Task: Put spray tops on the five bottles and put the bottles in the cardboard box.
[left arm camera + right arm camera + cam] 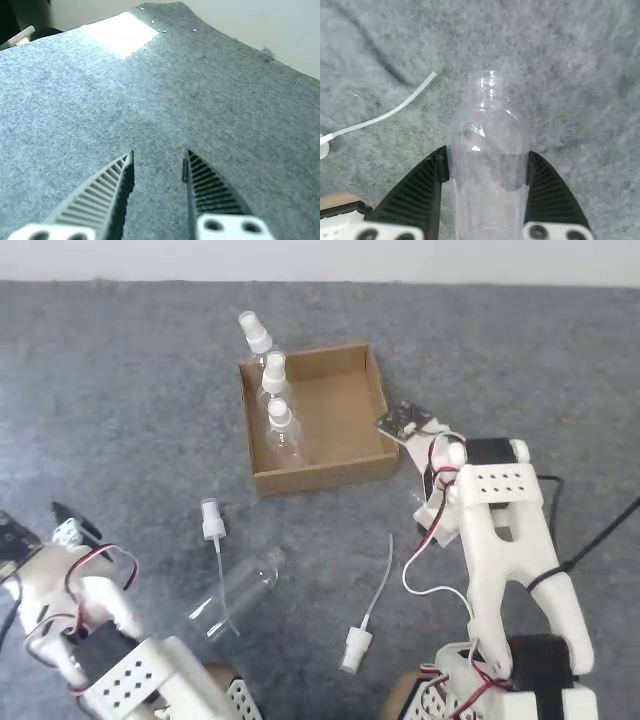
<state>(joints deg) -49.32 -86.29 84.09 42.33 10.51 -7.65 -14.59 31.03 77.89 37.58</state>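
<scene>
My right gripper (486, 152) is shut on a clear bottle (487, 125) with a bare neck and no top, just off the box's near right corner (432, 502). The cardboard box (345, 465) holds three bottles with white spray tops (280, 425) along its left wall. Another uncapped clear bottle (238, 590) lies on the felt in front of the box. One loose spray top (212, 520) lies beside it, its tube running across that bottle. A second spray top (355, 648) lies nearer the right arm, and its tube (395, 115) passes close to the held bottle. My left gripper (158, 155) stands open over bare felt at the near left (70, 525).
Grey felt (120, 410) covers the whole table. The right arm's white body (505, 550) and its cables stand at the near right, and the left arm's base (130, 670) fills the near left corner.
</scene>
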